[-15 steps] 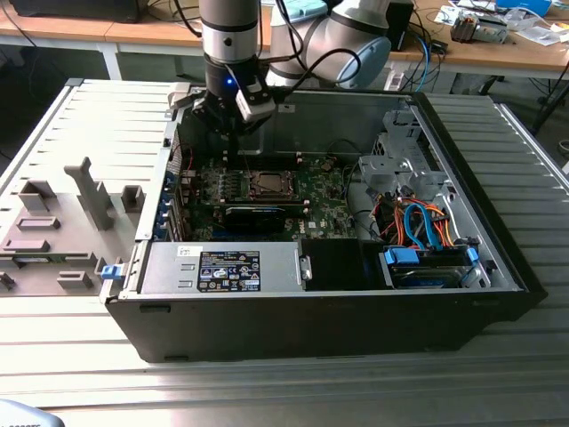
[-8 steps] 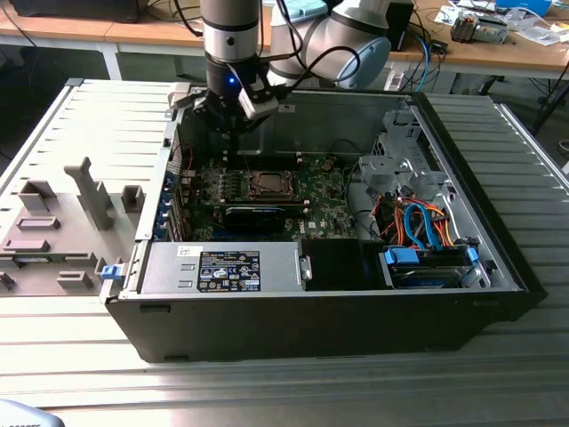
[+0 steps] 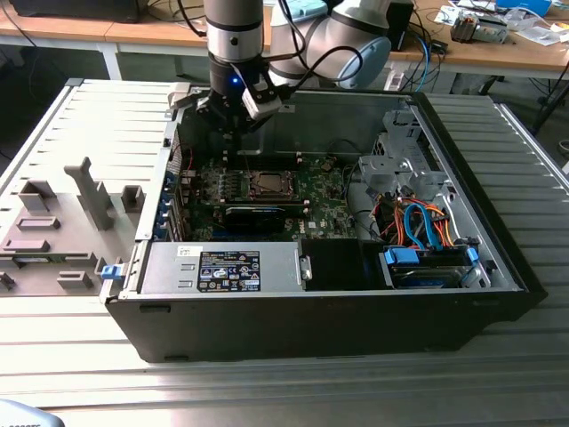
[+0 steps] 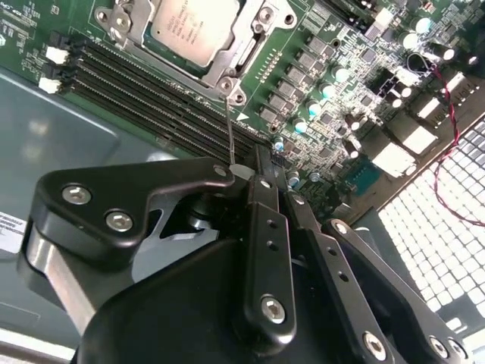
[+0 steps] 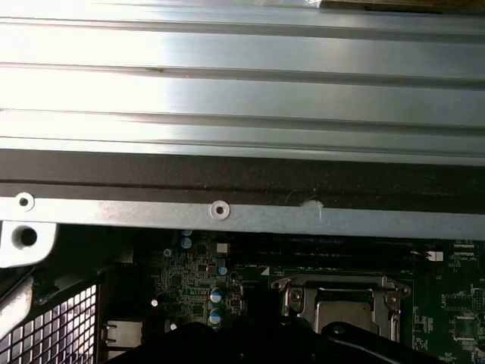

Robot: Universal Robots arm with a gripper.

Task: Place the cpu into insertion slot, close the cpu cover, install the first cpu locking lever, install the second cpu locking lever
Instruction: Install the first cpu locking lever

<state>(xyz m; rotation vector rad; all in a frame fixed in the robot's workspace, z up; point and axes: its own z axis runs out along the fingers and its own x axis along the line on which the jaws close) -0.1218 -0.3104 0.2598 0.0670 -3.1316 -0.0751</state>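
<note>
An open black desktop computer case (image 3: 338,329) lies on its side on a ribbed grey metal table (image 3: 498,382), and the arm's black gripper (image 3: 233,133) hangs inside the case near its far wall, above the green motherboard (image 3: 311,200). In the second wrist view the gripper's black fingers (image 4: 267,227) are drawn tight together, and a thin silvery wire lever (image 4: 230,129) runs from close to their tips down to the corner of the socket — whether they are pinched on its free end is hard to make out.

The small square cpu with the silvery-grey metal top (image 4: 195,24) already sits in the square metal-rimmed insertion slot (image 3: 267,184), and the thin silvery cpu cover frame (image 4: 246,45) lies flat over it, the chip's top showing through its window. In the first wrist view the same socket (image 5: 341,307) shows below the case's grey metal edge rail (image 5: 227,216).

Beside the socket run the long narrow black memory slots (image 4: 151,98). Within the case, nearer the exterior camera, sits a silvery power supply box (image 3: 222,267), and toward the exterior view's right a bundle of orange and blue cables (image 3: 418,222). On the table at the exterior view's left rests a grey moulded fixture tray (image 3: 62,222).
</note>
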